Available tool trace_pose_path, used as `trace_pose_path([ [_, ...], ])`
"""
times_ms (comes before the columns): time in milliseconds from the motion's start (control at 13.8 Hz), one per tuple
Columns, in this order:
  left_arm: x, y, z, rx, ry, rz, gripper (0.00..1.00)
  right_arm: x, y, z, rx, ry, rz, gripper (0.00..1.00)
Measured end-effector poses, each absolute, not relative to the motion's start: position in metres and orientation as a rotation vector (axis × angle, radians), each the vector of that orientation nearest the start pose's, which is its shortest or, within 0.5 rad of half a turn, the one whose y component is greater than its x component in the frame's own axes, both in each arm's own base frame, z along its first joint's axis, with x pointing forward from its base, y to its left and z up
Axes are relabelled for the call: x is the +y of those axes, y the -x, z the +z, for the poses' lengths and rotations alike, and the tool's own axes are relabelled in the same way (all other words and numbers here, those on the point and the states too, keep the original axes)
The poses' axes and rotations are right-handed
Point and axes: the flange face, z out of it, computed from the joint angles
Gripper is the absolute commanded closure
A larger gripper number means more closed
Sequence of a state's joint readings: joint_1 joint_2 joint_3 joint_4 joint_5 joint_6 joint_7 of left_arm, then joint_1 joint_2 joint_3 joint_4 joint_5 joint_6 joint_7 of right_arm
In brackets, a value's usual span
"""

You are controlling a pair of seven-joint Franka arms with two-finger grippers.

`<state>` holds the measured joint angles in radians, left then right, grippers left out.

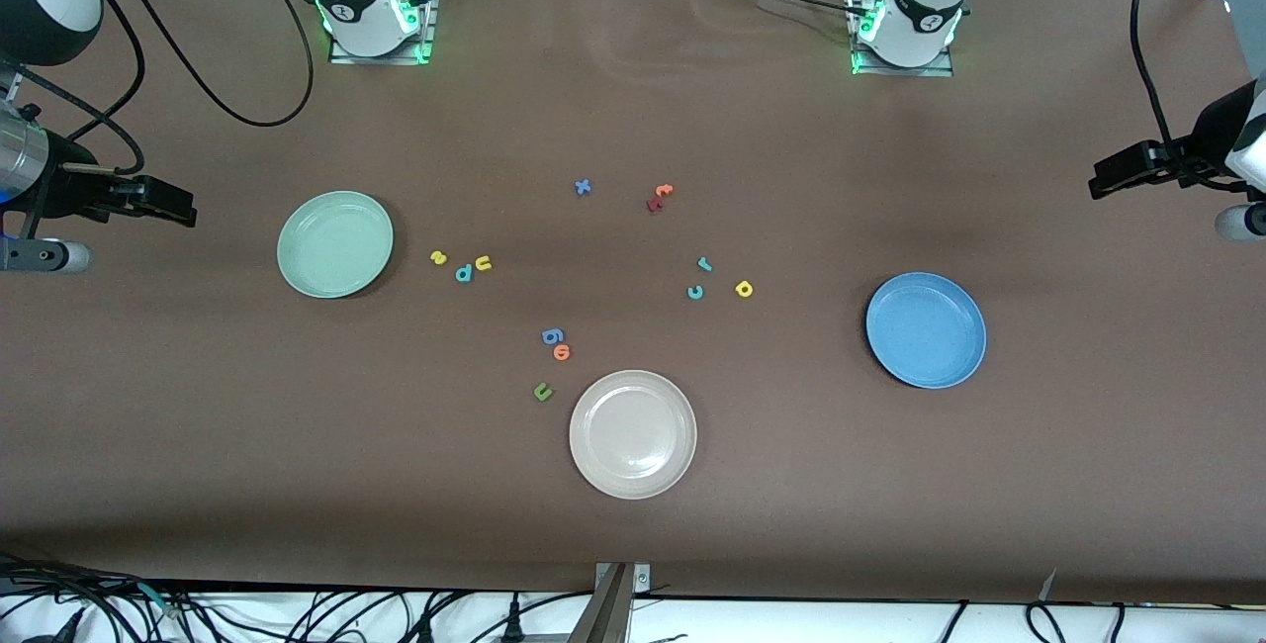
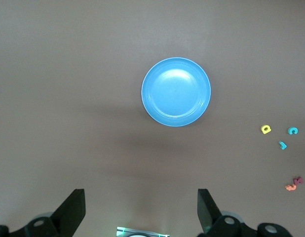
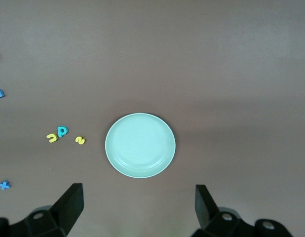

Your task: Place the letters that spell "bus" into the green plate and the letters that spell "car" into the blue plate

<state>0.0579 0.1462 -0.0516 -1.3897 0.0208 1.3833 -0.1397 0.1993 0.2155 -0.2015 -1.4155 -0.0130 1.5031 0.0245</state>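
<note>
Clock directions read on the front view, with 12 toward the robots' bases and 6 toward the front camera.

Round pale mint-green plate with a shallow rim, resting on the brown tabletop toward the right arm's end. At its 3 o'clock, near but apart from the rim, a tight trio of tiny foam letters on the table: yellow "s", teal "b" reading as a p, and yellow-orange "u", the last two just beside each other.

Round medium-blue plate toward the left arm's end. At its 9 o'clock, well apart from it, the second trio on the table: teal "r", teal "c" at the r's 6 o'clock, and yellow rounded "a" at the c's 3 o'clock.

Round cream-white plate at 6 o'clock of the whole scatter, nearest the front camera. At its 10 to 11 o'clock, a dark green "u", an orange "o" and a blue rounded letter touching the o. At 12 o'clock of the table's middle, a blue "x", with an orange "t" and a dark red letter close together at its 3 o'clock.

Left gripper raised over the left arm's end of the table, looking down on the blue plate, claw spread wide, black fingers holding nothing. Right gripper raised over the right arm's end, looking down on the green plate, claw likewise spread wide and bare.
</note>
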Motion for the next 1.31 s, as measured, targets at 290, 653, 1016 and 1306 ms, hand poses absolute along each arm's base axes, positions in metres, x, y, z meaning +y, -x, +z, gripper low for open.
trace_pose_path([
  [290,0.0079,-0.5792,0.6104,-0.228,3.102,0.236,0.0,0.0101,-0.6096,0.5666,0.032,3.193,0.202,0.0],
  [653,0.0069,-0.5792,0.6104,-0.225,3.102,0.236,0.0,0.0091,-0.6096,0.5665,0.033,3.189,0.202,0.0],
  [1016,0.0054,-0.5792,0.6104,-0.221,3.103,0.236,0.0,0.0067,-0.6096,0.5664,0.015,3.188,0.203,0.0],
  [1306,0.0044,-0.5792,0.6104,-0.218,3.103,0.236,0.0,0.0067,-0.6097,0.5663,0.013,3.188,0.203,0.0],
])
